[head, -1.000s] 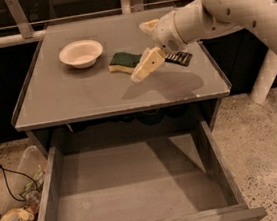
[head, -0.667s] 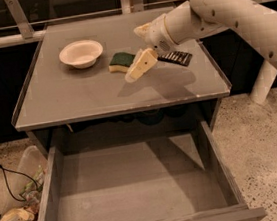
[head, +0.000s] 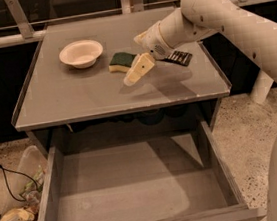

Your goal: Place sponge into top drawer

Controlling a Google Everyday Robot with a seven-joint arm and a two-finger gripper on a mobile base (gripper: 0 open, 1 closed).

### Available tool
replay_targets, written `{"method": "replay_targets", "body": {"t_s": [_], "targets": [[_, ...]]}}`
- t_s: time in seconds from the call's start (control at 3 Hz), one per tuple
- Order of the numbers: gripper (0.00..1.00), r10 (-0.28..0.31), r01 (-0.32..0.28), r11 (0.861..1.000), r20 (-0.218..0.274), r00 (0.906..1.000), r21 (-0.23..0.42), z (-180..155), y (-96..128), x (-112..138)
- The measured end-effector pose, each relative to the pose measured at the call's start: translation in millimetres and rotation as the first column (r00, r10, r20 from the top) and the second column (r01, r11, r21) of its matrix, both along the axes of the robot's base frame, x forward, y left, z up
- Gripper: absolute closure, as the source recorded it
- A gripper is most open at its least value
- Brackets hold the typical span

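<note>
The sponge [head: 121,61], dark green on top with pale yellow foam below, lies on the grey cabinet top [head: 76,97] right of a bowl. My gripper [head: 140,53] is just right of the sponge and low over the top. It is open, with one pale finger [head: 138,69] in front of the sponge's right end and the other behind it. It holds nothing. The top drawer [head: 133,188] is pulled out below the cabinet top, with a bare flat grey bottom.
A white bowl [head: 81,53] stands left of the sponge. A flat black ridged object [head: 179,57] lies under my wrist on the right. The arm reaches in from the upper right. A clear plastic bin and a black cable [head: 8,179] lie on the floor at the left.
My gripper has moved a little left toward the sponge and now stands at its right end. The sponge, bowl and drawer have not moved.
</note>
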State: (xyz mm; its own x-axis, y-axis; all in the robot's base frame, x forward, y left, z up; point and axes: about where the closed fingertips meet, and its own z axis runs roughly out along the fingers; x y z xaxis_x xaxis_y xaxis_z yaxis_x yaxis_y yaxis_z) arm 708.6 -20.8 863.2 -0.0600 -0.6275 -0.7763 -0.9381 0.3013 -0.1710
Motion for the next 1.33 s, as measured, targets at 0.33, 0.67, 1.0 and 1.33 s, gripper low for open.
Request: {"method": "replay_targets", "body": {"t_s": [0.33, 0.67, 1.0, 1.33], "targets": [[0.0, -0.022, 0.022, 1.0, -0.027, 0.9994, -0.012, -11.9, -7.9, 3.8], [0.0, -0.04, 0.039, 0.999, -0.05, 0.9979, -0.018, -21.5, -14.1, 6.7], [0.18, -0.041, 0.04, 0.999, -0.05, 0.9979, -0.019, -21.7, -14.2, 6.8], [0.41, -0.041, 0.04, 0.999, -0.05, 0.9979, -0.019, -21.7, -14.2, 6.8]]}}
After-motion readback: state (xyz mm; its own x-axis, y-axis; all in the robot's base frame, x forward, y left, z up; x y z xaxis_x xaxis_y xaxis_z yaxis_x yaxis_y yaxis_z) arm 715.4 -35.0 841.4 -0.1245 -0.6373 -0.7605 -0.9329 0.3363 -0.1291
